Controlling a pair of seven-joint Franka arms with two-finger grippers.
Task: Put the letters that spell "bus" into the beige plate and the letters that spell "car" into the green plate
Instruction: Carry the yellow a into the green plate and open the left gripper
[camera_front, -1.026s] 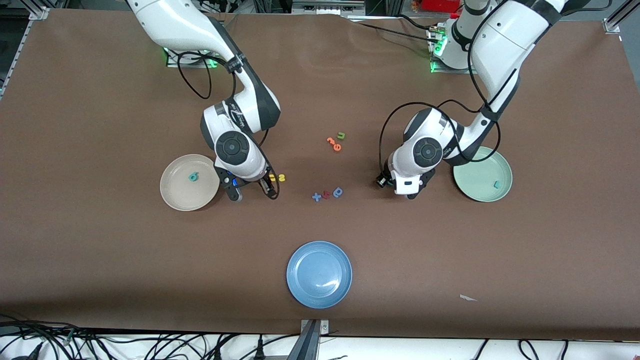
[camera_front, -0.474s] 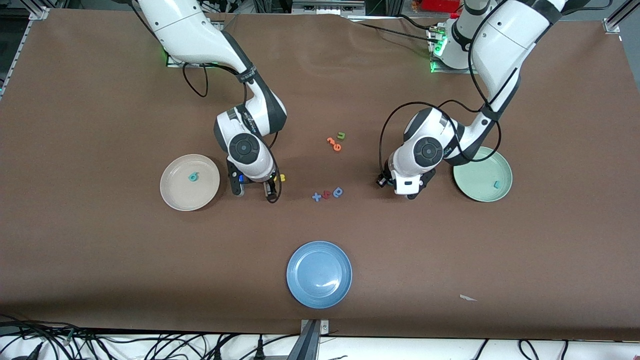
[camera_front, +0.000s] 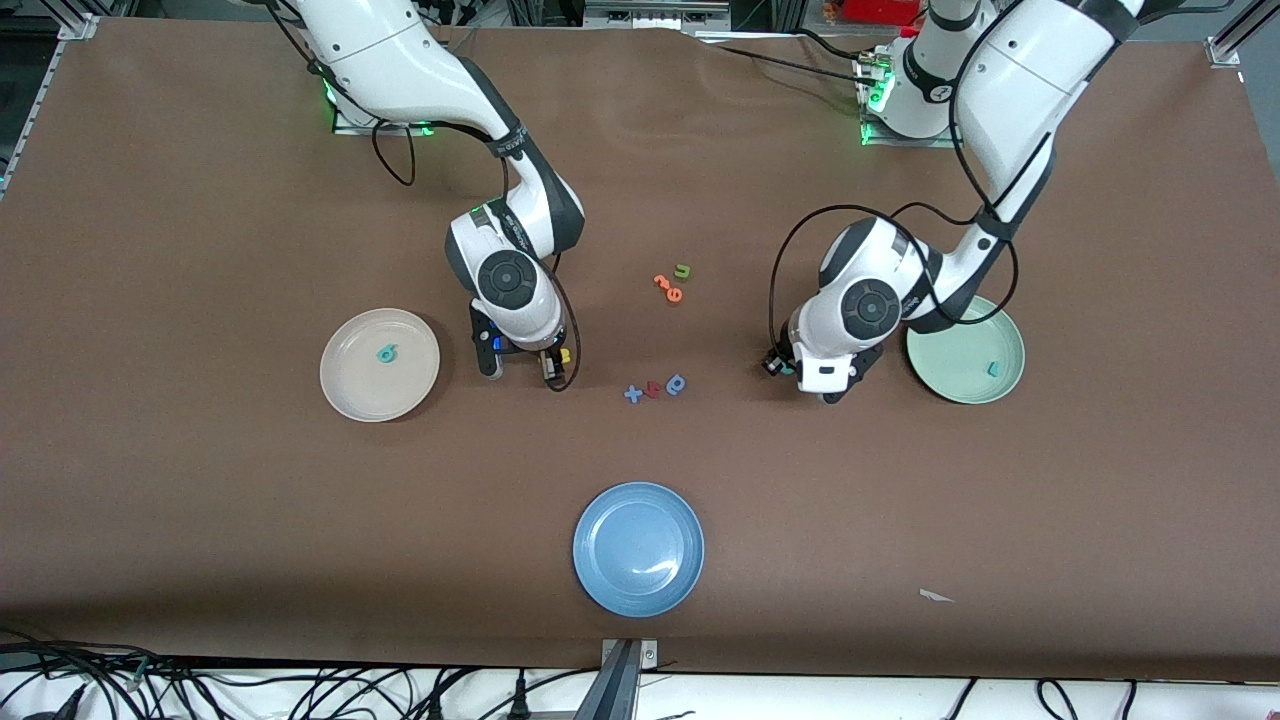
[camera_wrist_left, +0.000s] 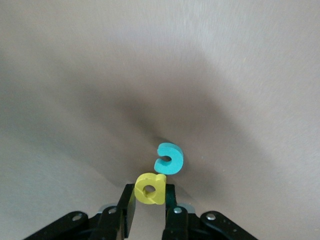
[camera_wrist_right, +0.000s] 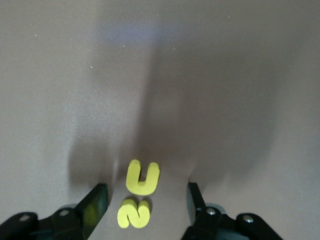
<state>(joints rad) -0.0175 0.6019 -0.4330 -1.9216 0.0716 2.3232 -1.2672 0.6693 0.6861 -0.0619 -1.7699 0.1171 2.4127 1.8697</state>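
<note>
My left gripper (camera_wrist_left: 150, 193) (camera_front: 806, 378) is shut on the yellow "a" (camera_wrist_left: 151, 188), low over the table beside the green plate (camera_front: 950, 380). The teal "c" (camera_wrist_left: 169, 158) lies on the table just past it. A teal letter (camera_front: 993, 368) lies in the green plate. My right gripper (camera_wrist_right: 145, 189) (camera_front: 548, 362) is open, low at the table, with the yellow "s" (camera_wrist_right: 134, 213) between its fingers and the yellow "u" (camera_wrist_right: 143, 178) just past them. The beige plate (camera_front: 355, 395) beside it holds the teal "b" (camera_front: 386, 352).
A blue plate (camera_front: 610, 590) sits near the front camera at mid-table. Orange letters (camera_front: 668, 288) and a green "u" (camera_front: 683, 270) lie between the arms. A blue and red group (camera_front: 655, 388) lies nearer the camera. A white scrap (camera_front: 935, 596) lies toward the left arm's end.
My right gripper slid from beside the beige plate over the yellow letters, which now sit between its fingers. My left gripper closed on the yellow "a" and shifted slightly toward the green plate.
</note>
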